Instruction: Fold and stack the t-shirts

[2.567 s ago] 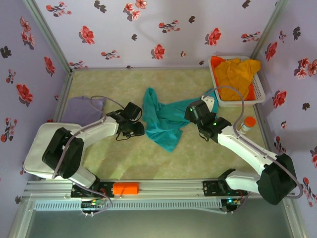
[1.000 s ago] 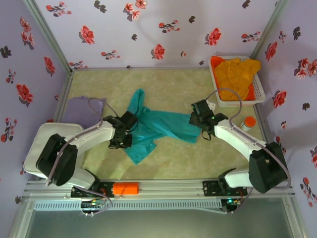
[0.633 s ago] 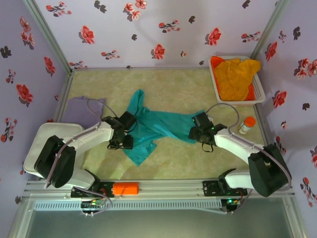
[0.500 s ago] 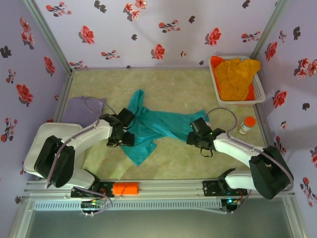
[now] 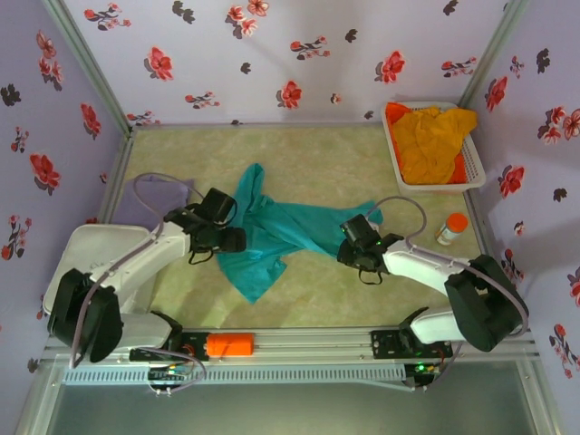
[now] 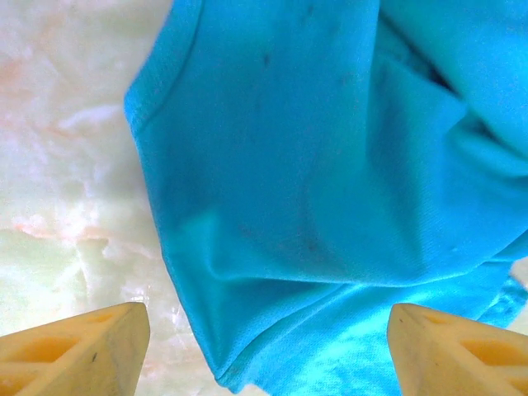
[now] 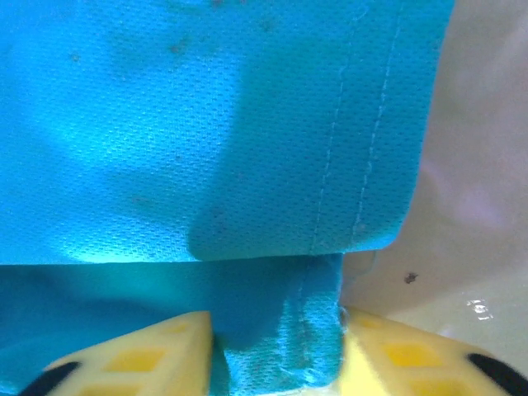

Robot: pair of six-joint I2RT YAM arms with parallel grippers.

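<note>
A teal t-shirt (image 5: 290, 231) of thin soft cloth lies crumpled in the middle of the frame, on the pale marbled table (image 5: 317, 154). One part of it reaches toward the top and another points to the lower left. The right gripper (image 7: 276, 351) is at the right end of the shirt. In its wrist view a stitched hem is bunched between the yellow fingers (image 7: 132, 359), and it is closing on the cloth. The left gripper (image 6: 268, 346) is at the left edge with its fingers spread wide. A fold lies under the gap but is not taken.

A pale lavender t-shirt (image 5: 154, 195) lies flat at the left. The orange-yellow t-shirts (image 5: 430, 136) are heaped in a white slatted plastic basket (image 5: 394, 145) at the upper right.

I judge the teal t-shirt to be light and limp. It will sag, and it will drag after a single hold instead of spreading. It is better to hold it at two points well apart, on the hem or on a shoulder seam, where the doubled cloth should slip less. The danger is to pinch two layers together.
</note>
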